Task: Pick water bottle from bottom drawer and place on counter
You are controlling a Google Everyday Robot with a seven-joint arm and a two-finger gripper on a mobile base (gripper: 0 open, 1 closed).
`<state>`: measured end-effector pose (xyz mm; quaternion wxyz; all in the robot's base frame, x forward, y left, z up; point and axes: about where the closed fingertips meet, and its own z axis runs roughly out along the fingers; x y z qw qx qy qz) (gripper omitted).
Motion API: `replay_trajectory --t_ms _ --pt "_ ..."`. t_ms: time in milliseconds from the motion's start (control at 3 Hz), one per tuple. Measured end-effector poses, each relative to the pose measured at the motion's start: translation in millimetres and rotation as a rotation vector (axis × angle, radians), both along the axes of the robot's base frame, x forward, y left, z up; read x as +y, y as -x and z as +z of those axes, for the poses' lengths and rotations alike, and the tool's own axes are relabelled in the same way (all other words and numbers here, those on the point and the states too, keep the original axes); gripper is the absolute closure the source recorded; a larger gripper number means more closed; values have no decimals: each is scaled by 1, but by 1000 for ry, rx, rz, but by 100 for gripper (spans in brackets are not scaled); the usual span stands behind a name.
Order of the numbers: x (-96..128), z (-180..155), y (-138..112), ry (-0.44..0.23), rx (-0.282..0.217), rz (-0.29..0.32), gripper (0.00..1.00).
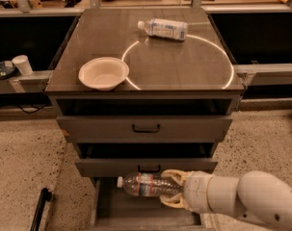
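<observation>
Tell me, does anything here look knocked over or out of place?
The white-blue-labelled plastic bottle lies on its side at the back of the dark brown glossy counter. The end effector, over the open grey bottom drawer, grips a clear ribbed water bottle sideways.

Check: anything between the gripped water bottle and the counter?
Gripper holds the water bottle over the bottom drawer. The middle drawer and top drawer, ajar, jut out above it and may catch a straight lift. On the counter, a white bowl sits front-left, a labelled bottle at the back.
</observation>
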<state>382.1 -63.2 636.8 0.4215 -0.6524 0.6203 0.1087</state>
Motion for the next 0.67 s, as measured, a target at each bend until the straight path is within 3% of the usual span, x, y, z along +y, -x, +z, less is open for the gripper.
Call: replay_trajectory --t_ms 333,667 --pt "4 16 15 40 14 53 100" --pt "4 16 15 39 14 53 100"
